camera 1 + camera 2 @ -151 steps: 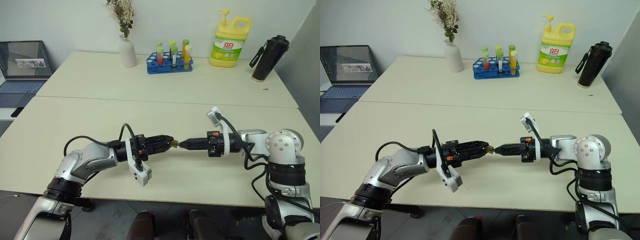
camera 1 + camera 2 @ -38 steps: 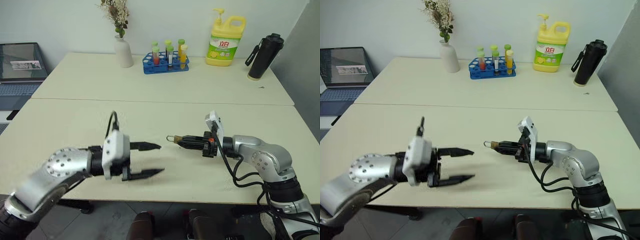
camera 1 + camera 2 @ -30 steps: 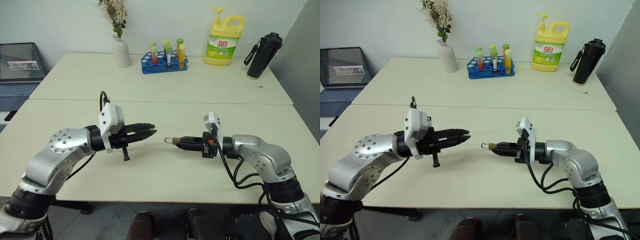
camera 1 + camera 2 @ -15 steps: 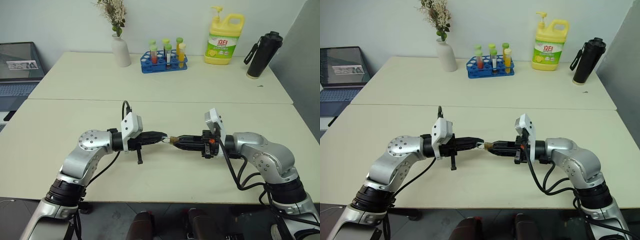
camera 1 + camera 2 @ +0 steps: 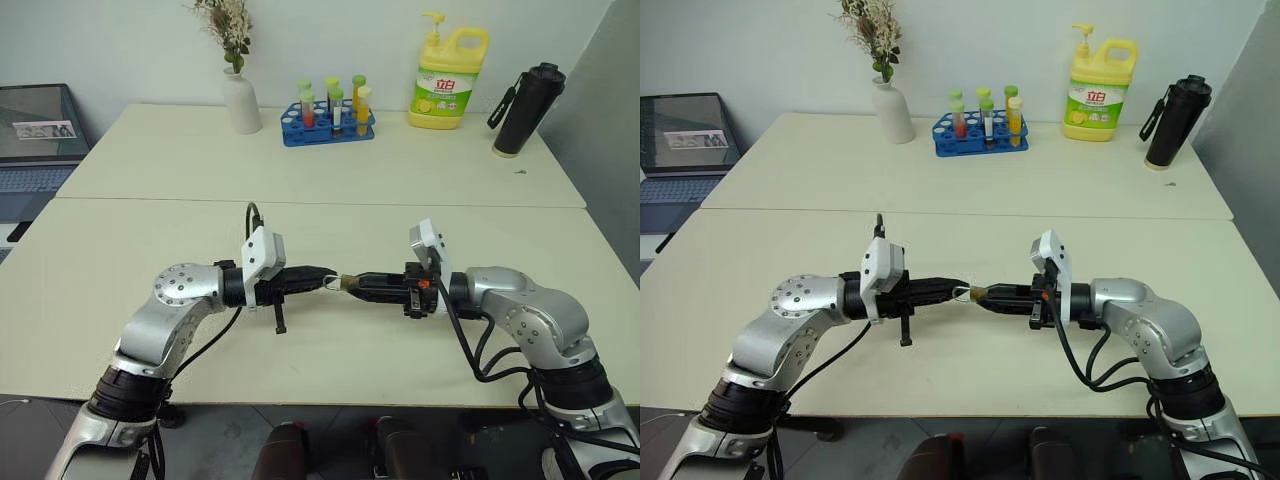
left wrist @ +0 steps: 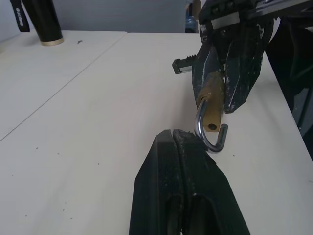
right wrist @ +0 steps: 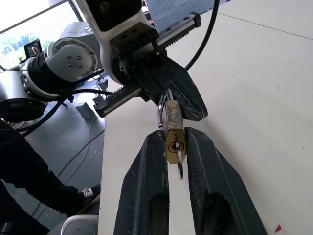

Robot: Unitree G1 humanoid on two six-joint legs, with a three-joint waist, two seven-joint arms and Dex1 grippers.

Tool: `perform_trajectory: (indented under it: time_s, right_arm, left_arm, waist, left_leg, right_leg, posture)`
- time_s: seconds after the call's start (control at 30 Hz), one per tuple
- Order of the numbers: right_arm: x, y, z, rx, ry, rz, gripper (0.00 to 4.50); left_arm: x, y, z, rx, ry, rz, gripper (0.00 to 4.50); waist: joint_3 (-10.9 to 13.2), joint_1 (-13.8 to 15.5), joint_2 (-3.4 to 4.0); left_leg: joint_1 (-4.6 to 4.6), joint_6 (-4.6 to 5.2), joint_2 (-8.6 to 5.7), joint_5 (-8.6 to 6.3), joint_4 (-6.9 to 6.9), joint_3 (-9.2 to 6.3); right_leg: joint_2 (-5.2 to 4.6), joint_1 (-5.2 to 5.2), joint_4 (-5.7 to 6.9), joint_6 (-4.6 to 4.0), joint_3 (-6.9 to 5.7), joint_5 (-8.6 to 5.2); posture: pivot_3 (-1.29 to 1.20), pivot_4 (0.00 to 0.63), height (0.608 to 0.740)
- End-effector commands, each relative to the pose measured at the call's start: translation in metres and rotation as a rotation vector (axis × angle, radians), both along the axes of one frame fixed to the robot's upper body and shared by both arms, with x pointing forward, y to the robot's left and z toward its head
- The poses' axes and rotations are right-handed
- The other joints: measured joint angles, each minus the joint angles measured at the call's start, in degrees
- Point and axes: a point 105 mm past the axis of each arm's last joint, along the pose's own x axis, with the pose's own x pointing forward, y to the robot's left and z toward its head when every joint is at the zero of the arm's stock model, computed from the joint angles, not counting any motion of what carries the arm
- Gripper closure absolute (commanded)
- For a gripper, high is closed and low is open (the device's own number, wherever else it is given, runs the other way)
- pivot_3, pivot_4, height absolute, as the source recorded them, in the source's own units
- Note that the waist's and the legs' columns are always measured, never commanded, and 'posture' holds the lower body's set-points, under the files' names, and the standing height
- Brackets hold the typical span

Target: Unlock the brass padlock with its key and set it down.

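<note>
Right pincer: fingers nearly closed, clamped on the body of the brass padlock, one finger on each side. One padlock, held in the air above the desk, between the two arms. The key, one, sits in the keyhole on the face toward the right wrist camera. Shackle points away toward the left arm; in the left wrist view it hangs as an open hook, one end free of the body.

Left pincer: fingers closed flat together. Its tip is at the shackle; the right wrist view shows the wire beside the fingertips, but the left wrist view does not make clear whether it is truly pinched.

Two pincers, tip to tip over the near desk.

Farther back on a second desk: one white vase with dried stems, one blue rack of tubes, one yellow detergent bottle, one black flask. One laptop off the robot's left.

Change: a second ago the left pincer hung well apart from the padlock; it has closed that gap. The right pincer has held its place.
</note>
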Motion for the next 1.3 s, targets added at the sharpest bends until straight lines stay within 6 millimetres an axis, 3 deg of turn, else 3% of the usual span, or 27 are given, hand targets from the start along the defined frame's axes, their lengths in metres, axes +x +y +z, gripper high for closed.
perform_trajectory:
  time_s: [0.03, 0.23, 0.63, 1.3]
  right_arm:
    - [0.002, -0.003, 0.01, 0.022, -0.033, -0.002, 4.33]
    - [0.002, -0.003, 0.009, 0.021, -0.029, -0.001, 4.33]
    - [0.001, -0.003, 0.006, 0.009, -0.024, 0.003, 4.33]
    - [-0.005, -0.002, 0.002, -0.005, -0.017, 0.034, 4.33]
  left_arm:
    - [-0.014, -0.002, 0.009, -0.004, -0.009, -0.047, 4.5]
    - [-0.018, -0.002, 0.007, 0.001, 0.009, -0.051, 4.5]
    - [-0.018, -0.003, 0.027, -0.088, 0.064, -0.05, 4.5]
    - [-0.007, -0.002, 0.027, -0.088, 0.029, 0.006, 4.5]
  waist:
    - [0.0, 0.0, 0.0]
    - [0.0, 0.0, 0.0]
    - [0.0, 0.0, 0.0]
    - [0.0, 0.0, 0.0]
  left_leg:
    - [0.0, 0.0, 0.0, 0.0, 0.0, 0.0]
    - [0.0, 0.0, -0.02, 0.0, 0.01, -0.01]
    - [0.0, 0.0, -0.01, 0.0, 0.01, -0.01]
    - [0.0, 0.0, -0.03, 0.0, 0.01, -0.01]
  right_leg:
    - [0.0, 0.0, 0.0, 0.0, 0.0, 0.0]
    - [0.0, 0.0, 0.01, 0.0, -0.01, 0.0]
    - [-0.01, 0.0, 0.01, 0.0, 0.0, 0.0]
    - [0.0, 0.0, 0.01, 0.0, -0.01, 0.0]
  posture:
    - [0.0, 0.15, 0.74]
    - [0.0, 0.15, 0.74]
    - [0.0, 0.15, 0.74]
    - [0.0, 0.15, 0.74]
